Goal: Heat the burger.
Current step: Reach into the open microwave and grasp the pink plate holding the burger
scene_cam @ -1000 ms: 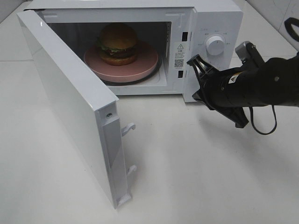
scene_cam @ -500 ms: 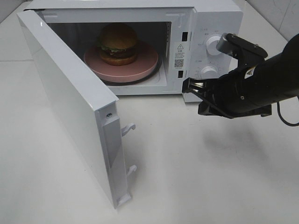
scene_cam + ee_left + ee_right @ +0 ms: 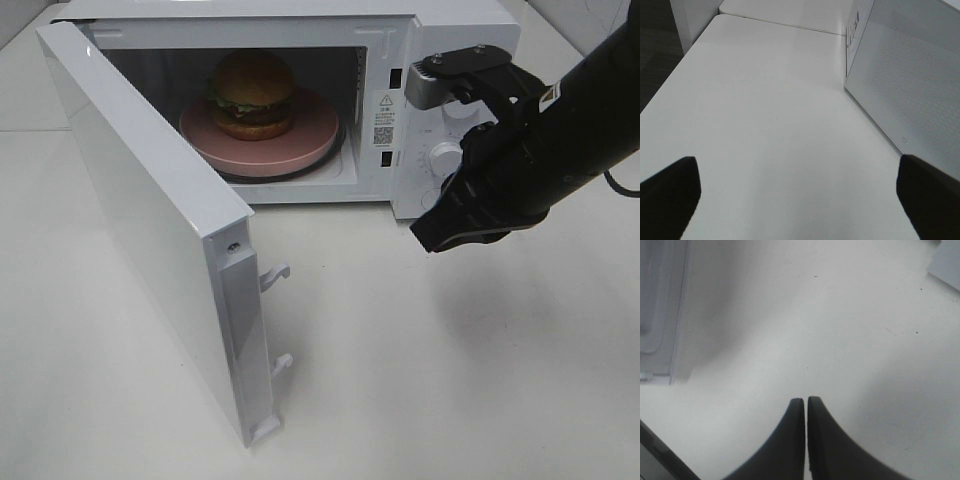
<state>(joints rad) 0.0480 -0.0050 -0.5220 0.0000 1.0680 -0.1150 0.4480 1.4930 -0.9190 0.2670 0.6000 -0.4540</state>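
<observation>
Underneath, carrying everything, white table (image 3: 430, 380), bare toward 6 o'clock in the high view, roomy enough for swinging arms and door. Up at 12 o'clock, white microwave (image 3: 470, 40), cavity facing forward for easy reach. Hinged at its 9 o'clock side, door (image 3: 150, 220) standing wide open out toward 7 o'clock, giving clear access to the cavity; needs shutting before any heating, by my reckoning. Reaching in from 3 o'clock, dark right arm (image 3: 570, 130), hanging in front of the control panel, with right pincer (image 3: 445, 235) aimed down at the table, fingertips (image 3: 799, 412) pressed together on nothing. Next aim unclear: dials or door. Inside the cavity, pink plate (image 3: 315, 135) lying flat, and on it, a little toward 10 o'clock, the burger (image 3: 252, 95), upright with bun on top, already in place for heating. Presumably out at the door's 9 o'clock, left pincer (image 3: 797, 167) spread wide and empty over bare table, near the door's meshed panel, handy for a push.

Now for the gaps. Left arm nowhere in the high view, so position known only from its own wrist camera. Upper dial mostly hidden behind the right arm; only the lower dial (image 3: 447, 157) peeking out. Panel markings too small to read. Back of the burger lost in the cavity's shadow. Right pincer in the high view just a dark lump, closure clear only from the wrist.
</observation>
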